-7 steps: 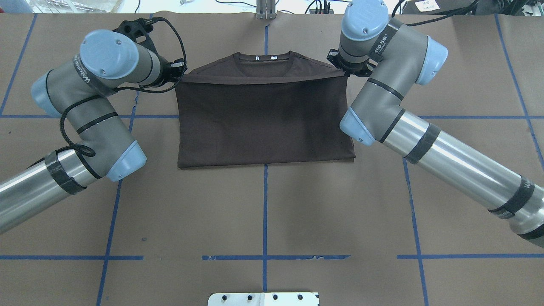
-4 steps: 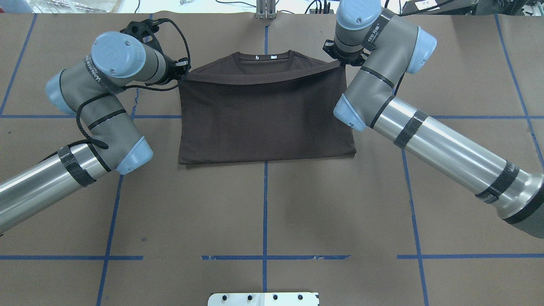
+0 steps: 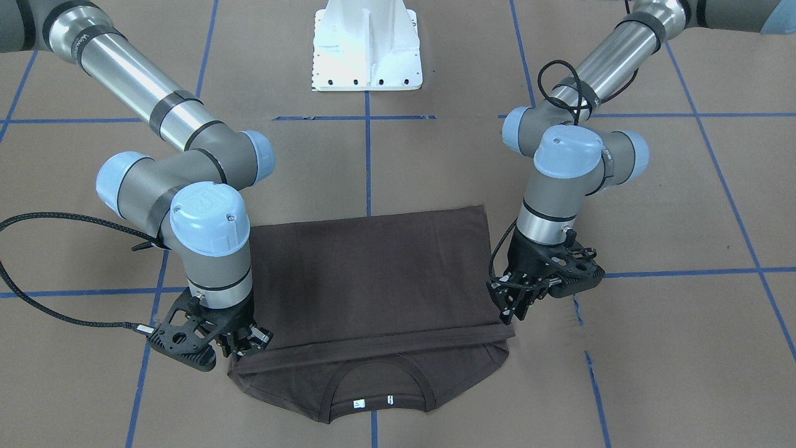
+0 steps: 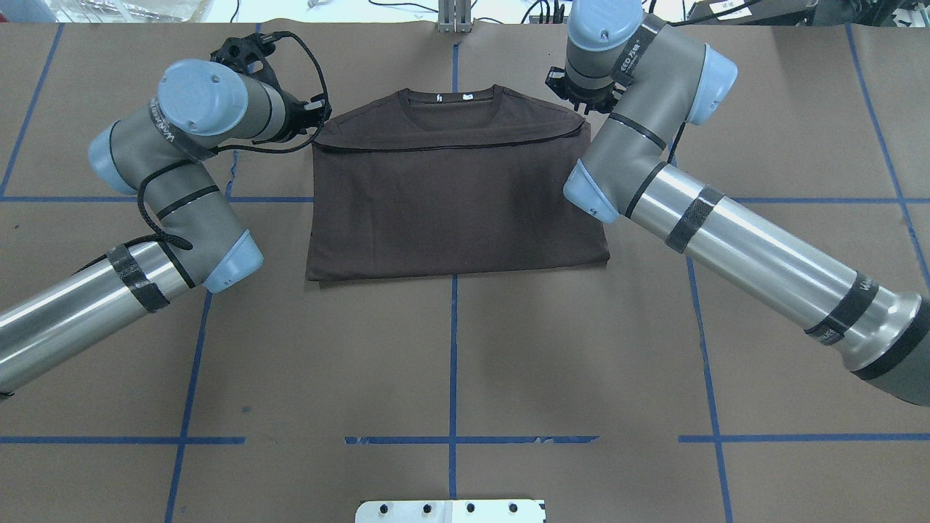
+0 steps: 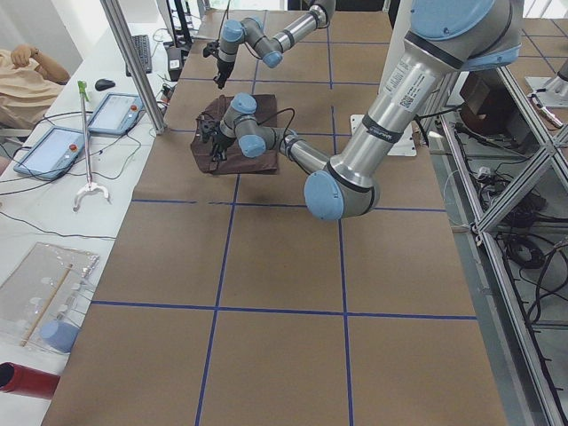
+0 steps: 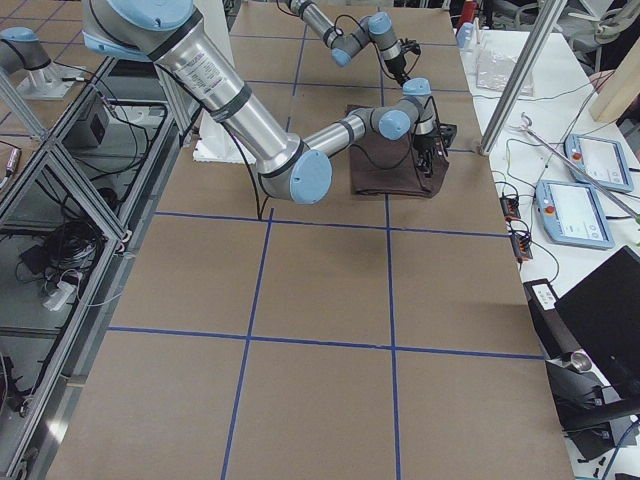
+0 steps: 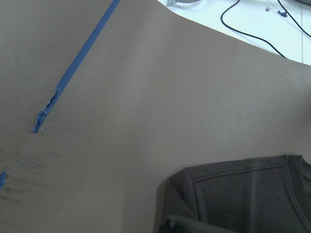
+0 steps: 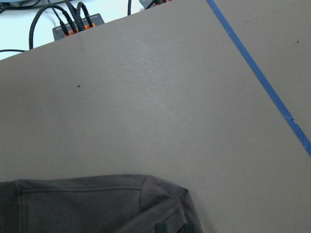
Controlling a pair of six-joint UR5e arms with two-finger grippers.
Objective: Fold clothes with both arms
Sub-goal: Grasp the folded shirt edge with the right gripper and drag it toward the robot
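Tabletop [image 4: 450, 363]: T-shirt [image 4: 454, 203] crosswise, collar [image 4: 454, 109] away from pedestal [image 4: 450, 511]

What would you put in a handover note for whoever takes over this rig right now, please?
Left gripper: opening, has let go of one corner of the T-shirt hem, low over the table.
Right gripper: opening, has let go of the other hem corner.
T-shirt: on the table, collar away from the base.
Done: bottom half folded up, hem laid just short of the collar.
Left: withdraw; probably one more fold.
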